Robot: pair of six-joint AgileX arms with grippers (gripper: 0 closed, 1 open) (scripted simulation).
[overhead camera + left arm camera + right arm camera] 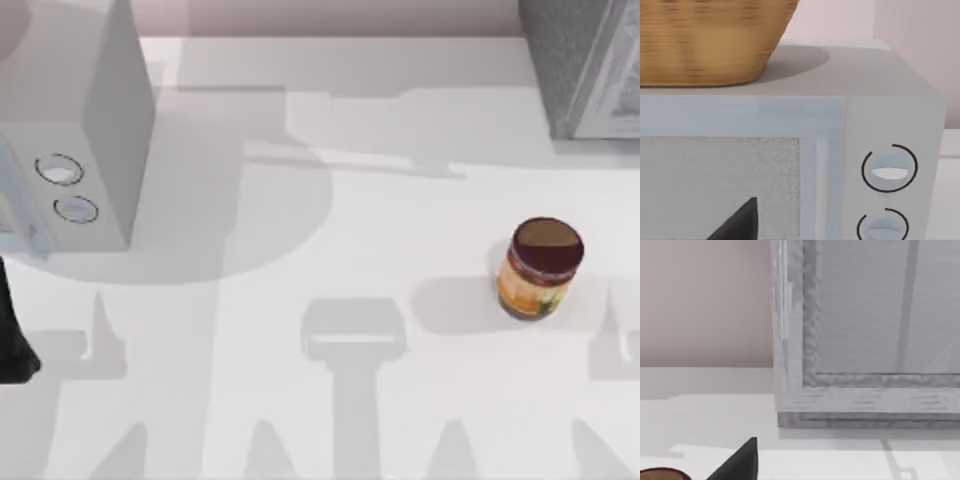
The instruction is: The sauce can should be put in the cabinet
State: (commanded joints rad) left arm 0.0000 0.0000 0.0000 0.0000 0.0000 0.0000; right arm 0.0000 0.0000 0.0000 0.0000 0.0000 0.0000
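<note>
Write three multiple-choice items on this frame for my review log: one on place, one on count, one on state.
1. Where on the table is the can?
A. right side
B. left side
C. on the microwave
2. How many round knobs are on the microwave?
A. one
B. two
C. four
3. How does the can stand relative to the cabinet?
A. inside it
B. on top of it
C. out on the table

Answers: 1 A, it stands near the top view's right edge; 2 B, two rings on its panel; 3 C, apart from the cabinet.

open white table [330,200] between microwave [90,150] at left and cabinet [585,65] far right, sauce can [540,268] seemingly unobstructed
</note>
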